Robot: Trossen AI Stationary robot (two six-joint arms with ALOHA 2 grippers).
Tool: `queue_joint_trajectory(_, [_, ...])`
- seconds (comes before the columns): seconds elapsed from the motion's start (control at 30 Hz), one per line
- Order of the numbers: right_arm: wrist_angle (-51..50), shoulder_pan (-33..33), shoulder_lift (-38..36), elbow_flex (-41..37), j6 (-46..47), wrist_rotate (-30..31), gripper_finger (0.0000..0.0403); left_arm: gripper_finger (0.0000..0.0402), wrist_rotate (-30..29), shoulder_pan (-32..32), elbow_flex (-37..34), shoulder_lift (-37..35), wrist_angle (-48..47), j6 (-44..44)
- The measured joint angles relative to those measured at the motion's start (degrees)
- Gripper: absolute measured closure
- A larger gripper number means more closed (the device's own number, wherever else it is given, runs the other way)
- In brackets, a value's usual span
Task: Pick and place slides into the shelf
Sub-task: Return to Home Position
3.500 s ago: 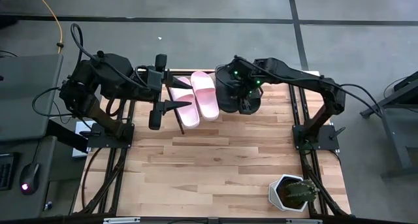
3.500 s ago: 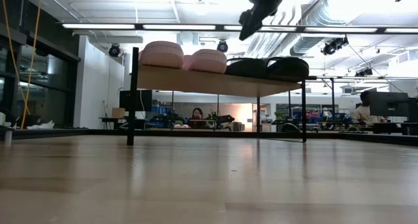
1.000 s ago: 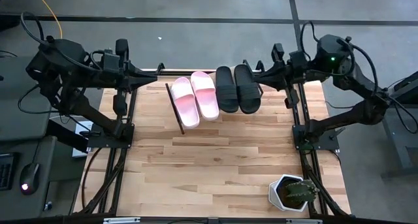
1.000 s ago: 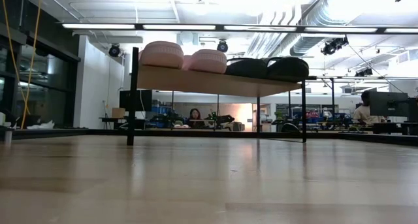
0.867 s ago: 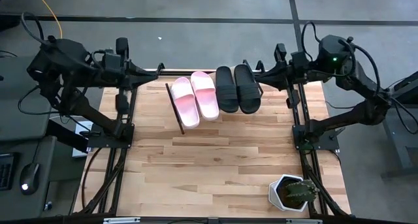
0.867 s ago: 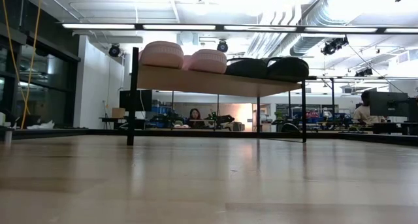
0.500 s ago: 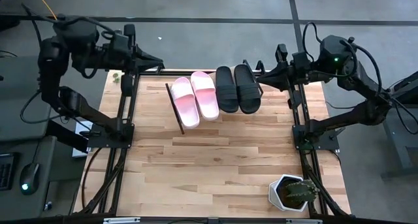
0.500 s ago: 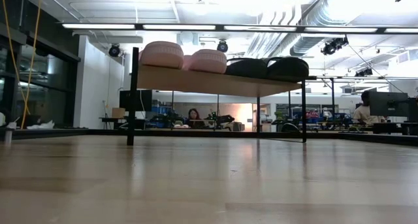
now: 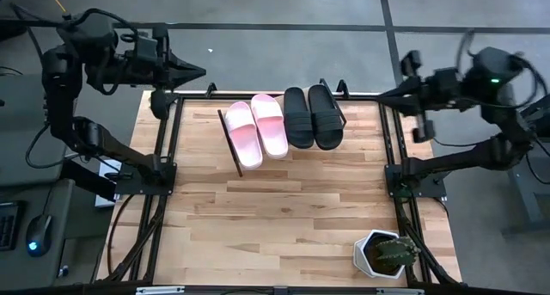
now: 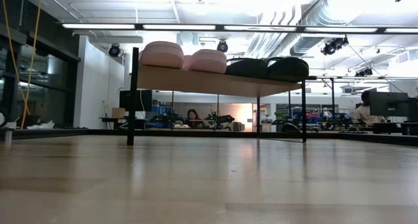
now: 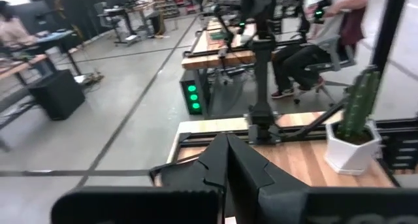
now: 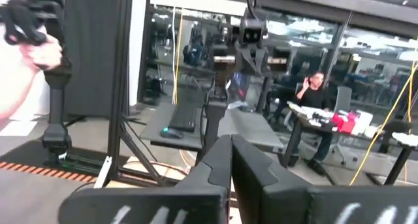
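Upper centre, pink and black open-toe slides [image 9: 271, 127] fill slanted light-wood shelf [image 10: 196, 80]; left hand [image 9: 191, 70] upper-left, right hand [image 9: 388, 95] upper-right, both pressed together; slant may shed them.

left arm [image 9: 101, 58] and right arm [image 9: 483, 82] raised, jaws together.

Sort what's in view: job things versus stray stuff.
Job: two pink slides, two black slides, all on the shelf; left gripper and right gripper, shut, clear of them.
Stray: potted cactus, computer mouse.
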Motion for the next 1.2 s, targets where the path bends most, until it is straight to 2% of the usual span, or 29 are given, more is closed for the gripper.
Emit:
queue_joint_trajectory(0.1, [-2.21, 0.0, -2.56, 0.0, 0.0, 1.05, 0.0403, 0.0402, 0.58, 2.21, -0.02, -1.11, -0.11, 0.34])
queue_joint_trajectory(0.33, [-7.69, 0.0, -7.04, 0.0, 0.46, 3.37, 0.0403, 0.0402, 6.25, 5.55, -0.02, -4.67, -0.1, -0.3])
queue_joint_trajectory(0.57, [-8.62, 0.0, -10.1, 0.0, -0.57, 3.37, 0.0403, 0.0402, 5.48, 5.53, -0.02, -8.05, -1.38, -0.99])
queue_joint_trajectory(0.77, [-10.77, 0.0, -13.58, 0.0, -1.25, 3.93, 0.0403, 0.0402, 2.24, 5.53, -0.48, -12.82, -4.1, -1.45])
queue_joint_trajectory(0.97, [-13.76, 0.0, -15.93, -0.02, -0.58, 4.01, 0.0403, 0.0402, 0.65, 5.53, -5.98, -19.72, -3.91, -2.06])
queue_joint_trajectory(1.2, [-15.47, -0.02, -16.77, -0.02, 0.66, 3.96, 0.0403, 0.0401, -0.27, 5.53, -18.23, -29.72, 2.43, -4.01])
